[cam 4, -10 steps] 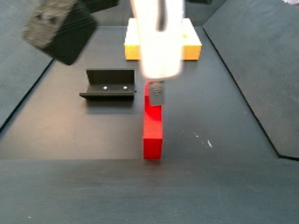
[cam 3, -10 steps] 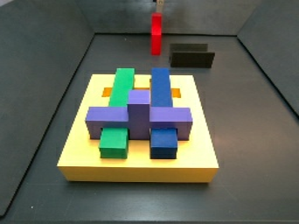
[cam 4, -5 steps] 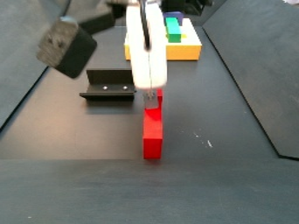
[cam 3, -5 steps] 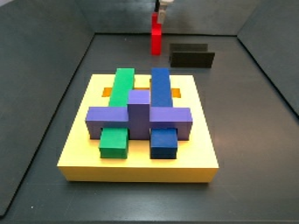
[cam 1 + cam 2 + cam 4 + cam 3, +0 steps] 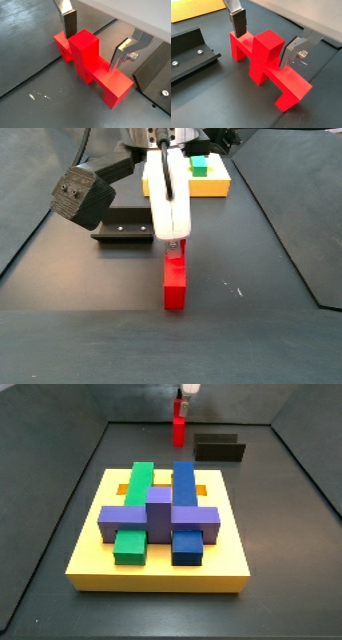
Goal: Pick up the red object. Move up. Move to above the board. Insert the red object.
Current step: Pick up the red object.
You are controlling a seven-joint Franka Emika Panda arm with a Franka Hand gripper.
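Red object [image 5: 90, 65] sits on floor near fixture [image 5: 191, 52], at 12 o'clock from board [image 5: 160, 569]. Gripper [image 5: 268, 42] straddles its raised block, jaws wide, pads not touching. Step: pick-up. Next: close, then lift.

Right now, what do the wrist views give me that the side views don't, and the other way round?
Only the wrist views show the fingers either side of the red object, jaws open and a gap showing at the far finger. Only the side views show the yellow board with its blue, green and purple blocks, away from the gripper. Both show the red object on the floor and the fixture.
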